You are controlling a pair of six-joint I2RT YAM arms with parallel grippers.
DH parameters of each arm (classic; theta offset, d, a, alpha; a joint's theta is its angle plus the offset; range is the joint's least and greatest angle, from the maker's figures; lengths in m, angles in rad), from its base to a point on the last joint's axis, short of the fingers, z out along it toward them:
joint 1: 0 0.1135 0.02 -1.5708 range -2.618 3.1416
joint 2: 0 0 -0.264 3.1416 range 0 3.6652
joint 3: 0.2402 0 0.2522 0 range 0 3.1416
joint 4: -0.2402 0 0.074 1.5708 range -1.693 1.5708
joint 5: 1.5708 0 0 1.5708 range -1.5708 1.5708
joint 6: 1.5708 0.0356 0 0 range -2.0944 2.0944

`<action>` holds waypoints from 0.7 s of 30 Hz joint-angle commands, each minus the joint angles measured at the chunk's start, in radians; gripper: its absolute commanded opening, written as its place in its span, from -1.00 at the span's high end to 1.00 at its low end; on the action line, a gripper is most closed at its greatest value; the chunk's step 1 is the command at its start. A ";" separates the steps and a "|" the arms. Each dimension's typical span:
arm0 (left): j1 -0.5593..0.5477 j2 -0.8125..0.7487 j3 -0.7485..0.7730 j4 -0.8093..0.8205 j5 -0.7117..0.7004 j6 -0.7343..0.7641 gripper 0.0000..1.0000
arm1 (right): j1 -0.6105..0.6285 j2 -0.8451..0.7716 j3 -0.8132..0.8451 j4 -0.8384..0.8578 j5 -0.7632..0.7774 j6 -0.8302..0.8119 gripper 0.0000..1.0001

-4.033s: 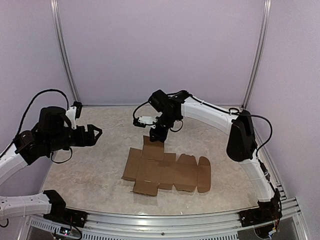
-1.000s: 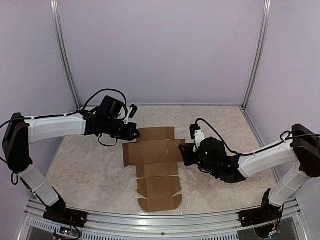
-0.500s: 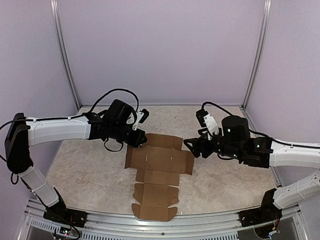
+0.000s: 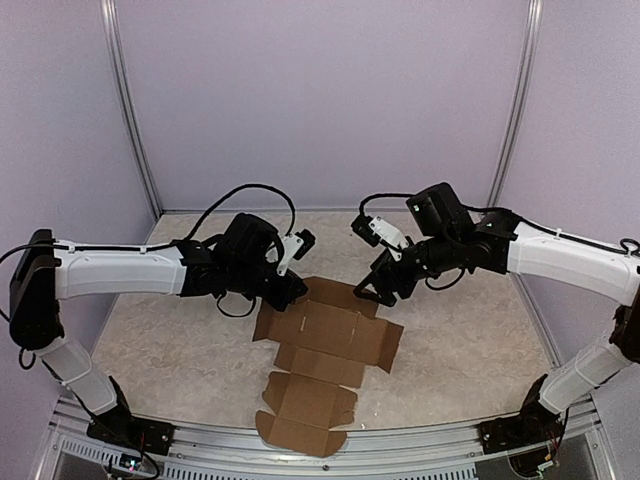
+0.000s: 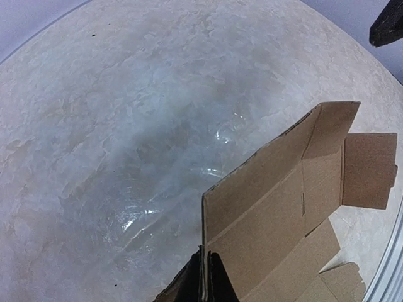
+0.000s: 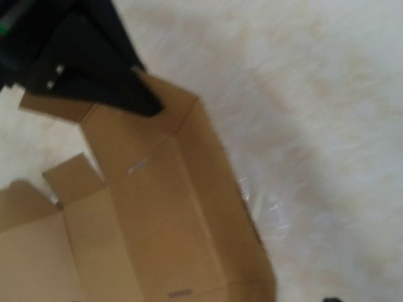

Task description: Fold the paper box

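The flat box [image 4: 325, 345], on the counter [image 4: 170, 330], is pinched at its far edge by the left hand [image 4: 288, 291]; the right hand [image 4: 377, 292] is spread empty nearby. Grip could be lost to a tug.

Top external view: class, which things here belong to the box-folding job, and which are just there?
Job in hand:
paper box, mostly flat
left end effector, pinching its edge
right end effector, open beside it

Just there:
table
frame posts
arm cables
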 commanded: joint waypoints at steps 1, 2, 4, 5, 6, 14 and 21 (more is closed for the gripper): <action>-0.024 -0.043 -0.053 0.066 -0.019 0.021 1.00 | -0.020 0.079 0.055 -0.080 -0.151 -0.056 -0.55; -0.026 -0.047 -0.058 0.069 -0.021 0.019 1.00 | -0.022 0.096 0.067 -0.085 -0.165 -0.063 -0.54; -0.036 -0.051 -0.068 0.075 -0.026 0.019 1.00 | -0.029 0.135 0.085 -0.089 -0.182 -0.078 -0.54; -0.042 -0.056 -0.073 0.079 -0.031 0.021 1.00 | -0.033 0.153 0.094 -0.089 -0.186 -0.080 -0.51; -0.048 -0.058 -0.079 0.083 -0.035 0.023 1.00 | -0.041 0.176 0.110 -0.096 -0.194 -0.081 -0.49; -0.068 -0.067 -0.099 0.102 -0.049 0.029 1.00 | -0.053 0.280 0.179 -0.124 -0.231 -0.109 -0.34; -0.069 -0.077 -0.112 0.113 -0.053 0.035 1.00 | -0.055 0.340 0.228 -0.173 -0.226 -0.134 0.05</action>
